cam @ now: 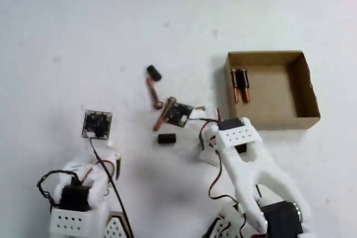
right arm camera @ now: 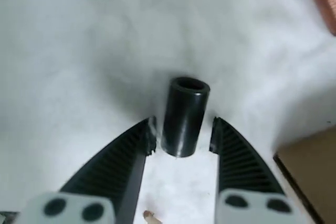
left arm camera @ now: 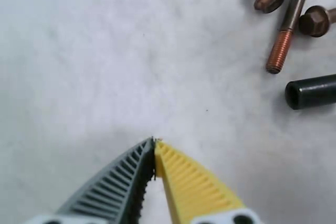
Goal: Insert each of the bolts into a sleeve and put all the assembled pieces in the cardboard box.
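A black sleeve (right arm camera: 184, 115) lies on the white table between the fingers of my right gripper (right arm camera: 181, 129), which is open around it with a small gap on each side. My left gripper (left arm camera: 154, 144) is shut with nothing in it, its grey and yellow fingertips together over bare table. Ahead of it lie three copper bolts (left arm camera: 286, 24) and another black sleeve (left arm camera: 311, 92). From above, loose bolts (cam: 153, 93) and sleeves (cam: 166, 138) (cam: 154, 72) lie mid-table. The cardboard box (cam: 301, 90) holds two assembled pieces (cam: 240, 85).
The right arm (cam: 251, 160) stretches from the front edge toward the table's middle, just in front of the box. The left arm (cam: 83, 188) is at the front left, its wrist camera (cam: 97, 124) above bare table. A box corner (right arm camera: 310, 174) is close to the right gripper.
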You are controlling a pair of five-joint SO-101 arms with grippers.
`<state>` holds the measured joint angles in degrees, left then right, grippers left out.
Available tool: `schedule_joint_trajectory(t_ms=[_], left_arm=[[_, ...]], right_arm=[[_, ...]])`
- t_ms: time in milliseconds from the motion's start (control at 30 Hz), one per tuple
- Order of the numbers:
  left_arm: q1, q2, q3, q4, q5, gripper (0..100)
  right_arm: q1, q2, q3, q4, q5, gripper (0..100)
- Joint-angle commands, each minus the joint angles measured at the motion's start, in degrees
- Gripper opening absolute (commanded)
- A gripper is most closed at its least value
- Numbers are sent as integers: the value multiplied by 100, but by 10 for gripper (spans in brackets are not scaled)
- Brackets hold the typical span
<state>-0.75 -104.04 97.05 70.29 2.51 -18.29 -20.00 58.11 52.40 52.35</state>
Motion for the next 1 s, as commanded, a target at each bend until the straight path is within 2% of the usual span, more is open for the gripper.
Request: schedule_joint_trajectory(t_ms=[0, 133, 300, 400, 533, 633, 967], left_arm=[[-40, -31, -9, 70, -26, 23], [-40, -31, -9, 70, -26, 23], [-40, -31, -9, 70, -26, 23], [-40, -31, -9, 70, -26, 23], [-40, -31, -9, 70, -26, 23], [-40, -31, -9, 70, -26, 23], [-40, -31, -9, -62, -26, 23]], right_arm=[[31, 4, -167, -101, 114, 148], [22, 4, -167, -110, 158, 148], [-400, 4, -167, -110, 158, 147], [-558, 13, -167, -110, 123, 102], [-514, 13, -158, -110, 123, 13], [-470, 13, -158, -92, 114, 36], [-13, -382, -519, -84, 97, 16]])
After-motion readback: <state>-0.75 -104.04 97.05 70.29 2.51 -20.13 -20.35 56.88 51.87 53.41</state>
